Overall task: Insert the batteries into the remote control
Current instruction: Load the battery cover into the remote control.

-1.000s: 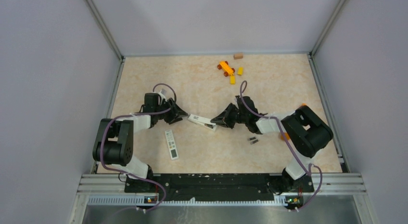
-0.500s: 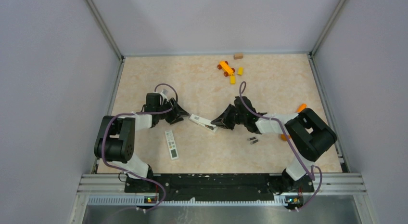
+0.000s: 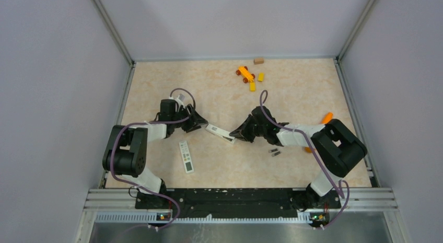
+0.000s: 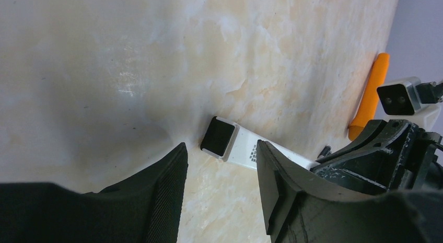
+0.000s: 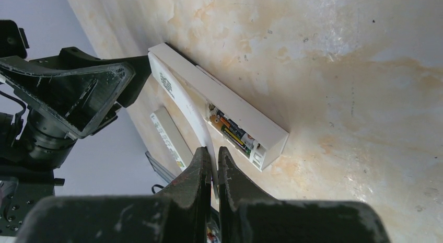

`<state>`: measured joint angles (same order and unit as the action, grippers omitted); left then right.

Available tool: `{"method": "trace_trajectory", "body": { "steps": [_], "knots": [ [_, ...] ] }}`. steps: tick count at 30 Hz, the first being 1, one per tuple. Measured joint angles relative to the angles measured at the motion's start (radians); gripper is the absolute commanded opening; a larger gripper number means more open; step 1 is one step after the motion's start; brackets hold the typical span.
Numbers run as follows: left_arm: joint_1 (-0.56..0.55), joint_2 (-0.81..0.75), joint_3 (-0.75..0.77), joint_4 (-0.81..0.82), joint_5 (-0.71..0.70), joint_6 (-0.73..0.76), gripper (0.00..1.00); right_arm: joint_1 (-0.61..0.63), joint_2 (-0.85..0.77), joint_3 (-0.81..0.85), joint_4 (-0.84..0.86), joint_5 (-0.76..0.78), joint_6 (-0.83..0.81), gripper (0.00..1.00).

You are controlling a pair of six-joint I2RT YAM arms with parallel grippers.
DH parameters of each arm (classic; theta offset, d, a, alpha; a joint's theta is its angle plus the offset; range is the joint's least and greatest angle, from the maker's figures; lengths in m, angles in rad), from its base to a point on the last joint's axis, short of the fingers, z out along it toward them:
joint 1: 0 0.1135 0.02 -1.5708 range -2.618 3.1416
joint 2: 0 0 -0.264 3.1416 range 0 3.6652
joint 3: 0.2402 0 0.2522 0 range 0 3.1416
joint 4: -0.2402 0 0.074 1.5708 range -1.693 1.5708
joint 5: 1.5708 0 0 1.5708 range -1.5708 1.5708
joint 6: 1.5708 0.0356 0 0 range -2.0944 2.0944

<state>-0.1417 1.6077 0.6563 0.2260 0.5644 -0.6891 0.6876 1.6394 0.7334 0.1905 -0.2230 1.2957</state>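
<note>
White remote control (image 3: 219,131), back cover (image 5: 196,120) ajar; batteries (image 3: 274,151) nearby.

Left gripper (image 3: 200,124) crept right toward remote control (image 3: 219,131) — open jaws now at its end. Right arm elbow swung outward — orange stick (image 3: 326,117) more exposed behind it.

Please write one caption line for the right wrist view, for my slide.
Right gripper pinches the back cover beside the opened remote control, cells visible inside.
</note>
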Motion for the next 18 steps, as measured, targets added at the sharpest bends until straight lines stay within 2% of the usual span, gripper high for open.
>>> {"method": "trace_trajectory", "body": {
  "steps": [12, 18],
  "knots": [
    [-0.027, 0.028, 0.062, -0.062, 0.0, 0.164, 0.5, 0.024, -0.016, 0.002, -0.032, 0.045, 0.045, 0.0],
    [-0.048, 0.061, 0.071, -0.08, 0.019, 0.195, 0.49, 0.028, -0.023, 0.001, -0.045, 0.053, 0.072, 0.0]
  ]
}}
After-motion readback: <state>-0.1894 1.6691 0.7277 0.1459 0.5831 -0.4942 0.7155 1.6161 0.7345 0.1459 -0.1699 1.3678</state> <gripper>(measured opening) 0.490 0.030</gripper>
